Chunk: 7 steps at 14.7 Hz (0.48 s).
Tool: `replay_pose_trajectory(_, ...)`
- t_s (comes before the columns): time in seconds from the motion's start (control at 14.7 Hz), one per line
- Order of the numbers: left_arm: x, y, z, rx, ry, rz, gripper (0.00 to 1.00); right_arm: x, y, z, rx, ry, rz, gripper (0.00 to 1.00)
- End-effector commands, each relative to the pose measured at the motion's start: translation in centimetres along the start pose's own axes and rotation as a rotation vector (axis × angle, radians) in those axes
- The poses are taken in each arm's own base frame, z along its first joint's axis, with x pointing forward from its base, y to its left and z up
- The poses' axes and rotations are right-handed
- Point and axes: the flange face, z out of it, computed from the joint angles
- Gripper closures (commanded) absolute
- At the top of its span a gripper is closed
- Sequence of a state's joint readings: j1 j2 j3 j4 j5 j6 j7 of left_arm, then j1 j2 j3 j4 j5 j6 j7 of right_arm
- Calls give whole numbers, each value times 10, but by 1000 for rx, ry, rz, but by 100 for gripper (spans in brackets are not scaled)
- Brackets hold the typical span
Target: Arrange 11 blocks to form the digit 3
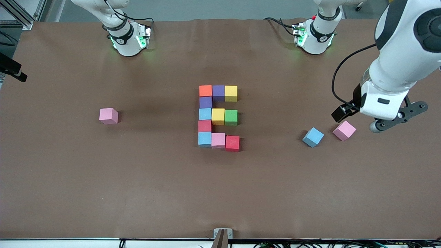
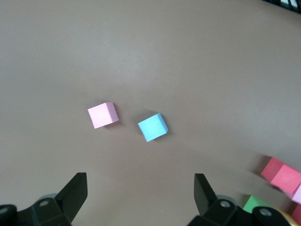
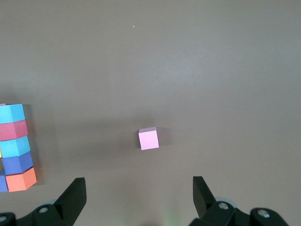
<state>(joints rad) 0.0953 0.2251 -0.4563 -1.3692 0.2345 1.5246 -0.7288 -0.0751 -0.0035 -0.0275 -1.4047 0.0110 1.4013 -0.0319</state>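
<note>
The digit 3 (image 1: 218,116) lies mid-table as touching blocks: three bars joined along one side. Its bar farthest from the front camera is orange (image 1: 205,91), purple, yellow; the nearest bar ends in a red block (image 1: 232,143). Loose blocks: a pink one (image 1: 108,115) toward the right arm's end, a light blue one (image 1: 313,137) and a pink one (image 1: 344,130) toward the left arm's end. My left gripper (image 2: 139,181) hangs open and empty over bare table close to that pair (image 2: 153,127). My right gripper (image 3: 138,181) is open and empty, above the table short of the lone pink block (image 3: 148,138).
The brown table mat (image 1: 137,179) spreads wide around the figure. Both arm bases (image 1: 127,38) stand at the edge farthest from the front camera. A small metal bracket (image 1: 222,234) sits at the near edge.
</note>
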Motion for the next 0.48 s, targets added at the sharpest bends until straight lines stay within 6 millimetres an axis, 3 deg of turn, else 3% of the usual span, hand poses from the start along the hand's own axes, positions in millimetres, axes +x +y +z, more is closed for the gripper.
replay_pose_trajectory(0.0, -11, -13, -13, 5, 2, 59, 0, 0, 2, -3, -11, -2, -4, 0)
replay_pose_trajectory(0.41, -21, -53, -30, 6, -7, 179, 0, 0, 2, -3, -11, -2, -4, 0)
